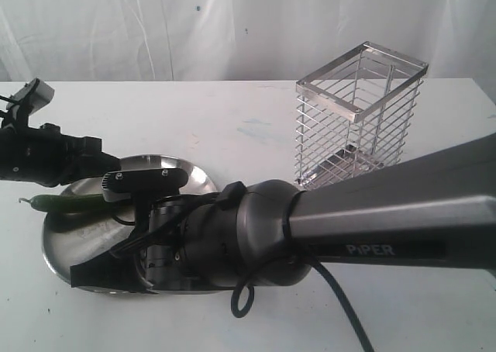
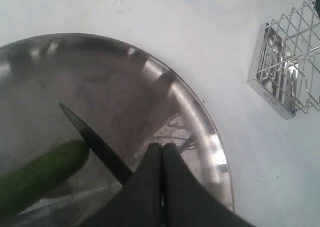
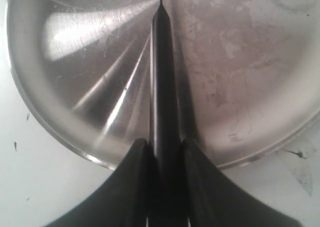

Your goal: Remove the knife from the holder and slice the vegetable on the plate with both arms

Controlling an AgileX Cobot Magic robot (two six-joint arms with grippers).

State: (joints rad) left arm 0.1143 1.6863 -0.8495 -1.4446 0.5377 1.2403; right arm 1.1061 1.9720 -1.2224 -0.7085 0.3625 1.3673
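The knife is clamped by its black handle between the two fingers of the right tool, and it is seen edge-on, running straight out ahead of that tool's fingertips to a thin tip. Its dark pointed blade is carried over the plate, passing close beside the fingertips of the left tool; whether blade and fingers touch cannot be told. The left tool's fingers are pressed tightly together, and nothing is seen between them. The vegetable is laid in the plate on the far side of the blade from the left tool, with its rounded green end brought right up against the blade near the tip. In the exterior view the curled stem end is seen overhanging the plate's rim, beneath the left arm. The plate is set on the white bench directly below both tools. The holder is stood upright on the bench well apart from both tools, behind the right arm.
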